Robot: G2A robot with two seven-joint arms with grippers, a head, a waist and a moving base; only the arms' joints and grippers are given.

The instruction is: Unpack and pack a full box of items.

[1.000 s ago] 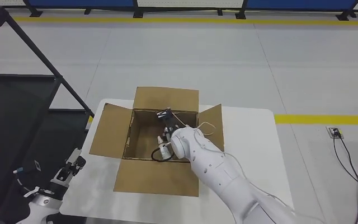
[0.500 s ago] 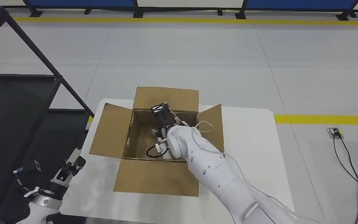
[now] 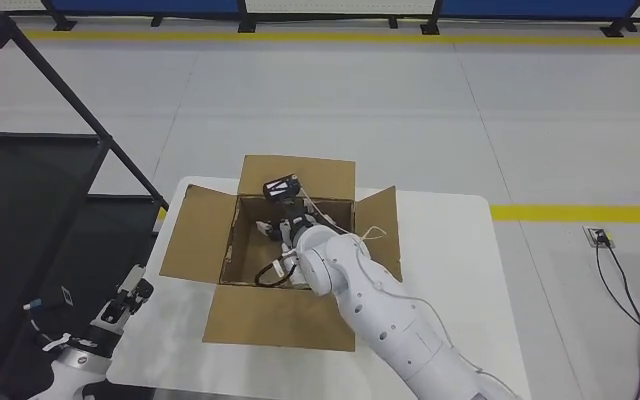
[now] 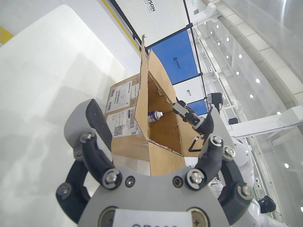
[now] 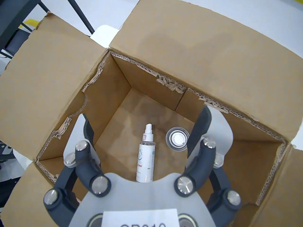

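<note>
Here the right tool [image 5: 145, 116] hangs wide open above the box [image 5: 146, 79], where a white spray bottle [image 5: 146, 159] lies flat on the floor beside an upright can [image 5: 177, 139]. The bottle looks light and probably slippery, so it is best gripped across its mid-body. The left tool [image 4: 151, 112] gapes wide too.

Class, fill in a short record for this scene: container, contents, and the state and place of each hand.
Container: brown cardboard box, four flaps open, on the white table
Contents: white plastic spray bottle lying flat; round metal aerosol can standing upright beside it
Right hand: open, empty, above the box opening
Left hand: open, empty, outside the box
</note>
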